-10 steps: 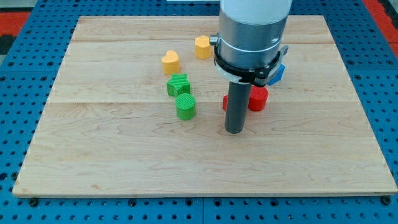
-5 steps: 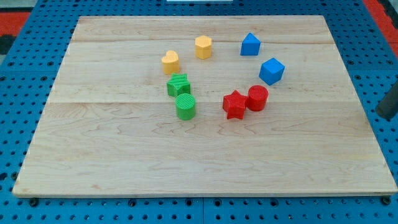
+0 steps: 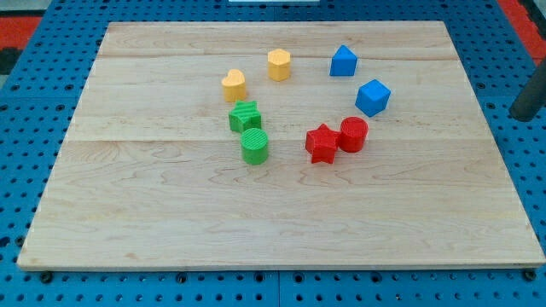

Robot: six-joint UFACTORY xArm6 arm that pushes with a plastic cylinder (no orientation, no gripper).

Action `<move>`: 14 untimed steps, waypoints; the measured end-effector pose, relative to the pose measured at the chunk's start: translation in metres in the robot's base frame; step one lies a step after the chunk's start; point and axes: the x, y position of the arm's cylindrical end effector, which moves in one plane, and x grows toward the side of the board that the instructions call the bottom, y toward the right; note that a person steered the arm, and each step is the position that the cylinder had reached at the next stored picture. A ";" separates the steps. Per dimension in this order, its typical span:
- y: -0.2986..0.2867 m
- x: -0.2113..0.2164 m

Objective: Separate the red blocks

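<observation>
Now my tip (image 3: 521, 116) has swung off the board to three o'clock; no jaws on this rod; red star block (image 3: 322, 143) and red cylinder block (image 3: 353, 135) remain touching at centre-right, unseparated.

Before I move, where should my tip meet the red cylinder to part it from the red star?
Probably at its left flank, at the seam where the red cylinder touches the red star, pushing rightward. My tip sits off the board, at the view's right.

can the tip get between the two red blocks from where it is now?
Probably not directly: my tip is off the board at the view's right, and the red cylinder touches the red star, leaving no gap.
</observation>
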 end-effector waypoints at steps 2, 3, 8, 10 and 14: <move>-0.050 0.085; -0.121 0.092; -0.256 0.065; -0.272 0.056; -0.222 0.044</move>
